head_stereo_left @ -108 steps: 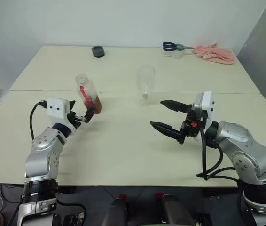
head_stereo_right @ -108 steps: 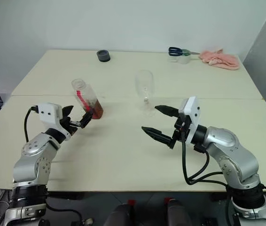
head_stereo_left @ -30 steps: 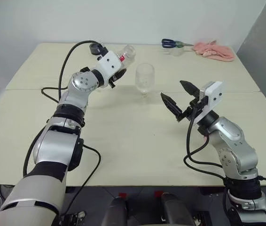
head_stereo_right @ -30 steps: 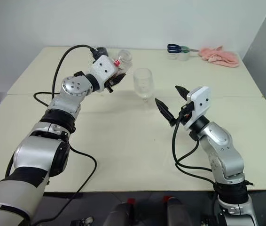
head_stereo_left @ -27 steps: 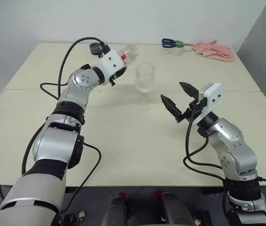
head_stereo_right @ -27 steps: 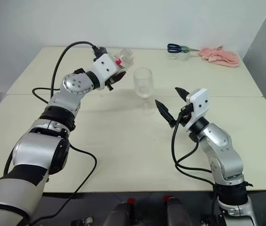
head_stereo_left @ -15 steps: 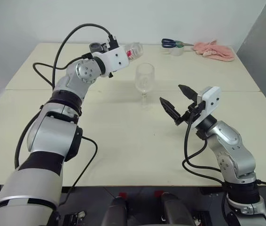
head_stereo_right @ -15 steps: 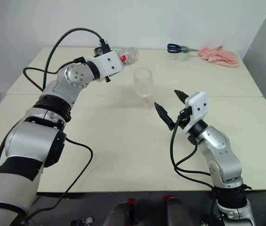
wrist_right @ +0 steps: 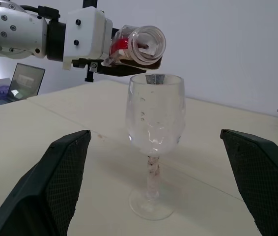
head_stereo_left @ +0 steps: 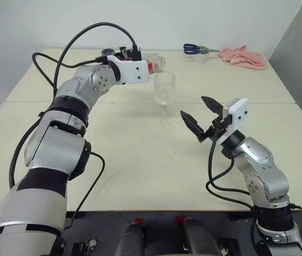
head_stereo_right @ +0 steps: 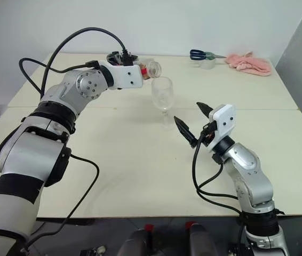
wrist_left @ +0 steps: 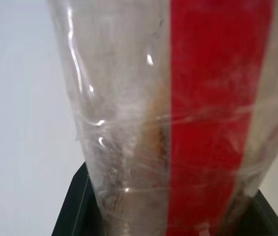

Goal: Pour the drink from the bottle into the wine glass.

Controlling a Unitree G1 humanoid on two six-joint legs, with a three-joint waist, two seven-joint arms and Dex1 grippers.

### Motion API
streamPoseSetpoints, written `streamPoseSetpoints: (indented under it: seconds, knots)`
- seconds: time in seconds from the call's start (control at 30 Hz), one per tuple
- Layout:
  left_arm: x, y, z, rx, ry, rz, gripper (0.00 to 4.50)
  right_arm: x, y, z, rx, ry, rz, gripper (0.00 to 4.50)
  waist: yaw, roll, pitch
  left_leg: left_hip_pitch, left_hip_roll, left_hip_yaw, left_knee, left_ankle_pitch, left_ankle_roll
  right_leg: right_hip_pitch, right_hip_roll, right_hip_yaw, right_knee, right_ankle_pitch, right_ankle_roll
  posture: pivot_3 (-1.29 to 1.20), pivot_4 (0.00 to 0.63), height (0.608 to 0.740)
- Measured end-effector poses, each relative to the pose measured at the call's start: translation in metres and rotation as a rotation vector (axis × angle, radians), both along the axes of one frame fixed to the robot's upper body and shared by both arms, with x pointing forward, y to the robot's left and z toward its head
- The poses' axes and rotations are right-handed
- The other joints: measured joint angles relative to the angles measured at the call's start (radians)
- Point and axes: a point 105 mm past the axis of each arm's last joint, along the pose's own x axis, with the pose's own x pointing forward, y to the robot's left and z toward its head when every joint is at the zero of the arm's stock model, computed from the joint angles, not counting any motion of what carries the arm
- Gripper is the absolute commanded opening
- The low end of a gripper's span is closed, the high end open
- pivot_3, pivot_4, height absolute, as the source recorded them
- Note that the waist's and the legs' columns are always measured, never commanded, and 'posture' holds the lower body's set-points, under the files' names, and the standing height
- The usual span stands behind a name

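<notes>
The left gripper (wrist_right: pixel 110 61) is clamped on the small clear plastic bottle with the red-and-white label strip (wrist_right: pixel 138 45), holding it tipped nearly level above the pale beige table (head_stereo_left: pixel 140 160), toward the far edge. The bottle's open mouth sits just over the rim of the clear stemmed wine glass (head_stereo_left: pixel 164 92); the reddish-brown drink (wrist_right: pixel 139 61) pools along the bottle's lower side. The glass stands upright on its round foot near the table's middle, with bare tabletop all around it. To its right the right gripper (head_stereo_left: pixel 200 116) hovers above the table near the glass and apart from it, its black fingers (head_stereo_left: pixel 191 123) spread wide and empty. At the far right corner lie blue-handled scissors (head_stereo_left: pixel 195 50) on a short clear cup (head_stereo_left: pixel 200 57), beside a pink cloth (head_stereo_left: pixel 241 57). The near edge has open room.
</notes>
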Motion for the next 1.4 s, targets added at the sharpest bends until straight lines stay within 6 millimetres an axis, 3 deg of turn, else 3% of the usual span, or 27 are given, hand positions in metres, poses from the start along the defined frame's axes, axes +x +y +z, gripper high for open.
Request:
streamPoseSetpoints:
  seconds: [0.57, 1.4]
  knots:
    - [0.001, -0.003, 0.014, 0.105, -0.072, 0.018, 1.63, -0.002, 0.001, 0.0, 0.01, -0.002, 0.001, 4.5, 0.0, 0.0, 0.0, 0.0, 0.0, 0.0, 0.005, -0.001, 0.002, -0.001, 0.0, 0.0, 0.007, 0.0, 0.0, 0.0, 0.15, 0.74]
    - [0.002, 0.0, 0.015, 0.183, -0.103, 0.028, 1.63, -0.002, 0.001, 0.0, 0.011, -0.002, 0.003, 4.5, -0.002, 0.0, 0.0, 0.0, -0.001, 0.0, 0.015, -0.002, 0.004, -0.001, 0.0, 0.001, 0.014, 0.0, 0.001, 0.0, 0.15, 0.74]
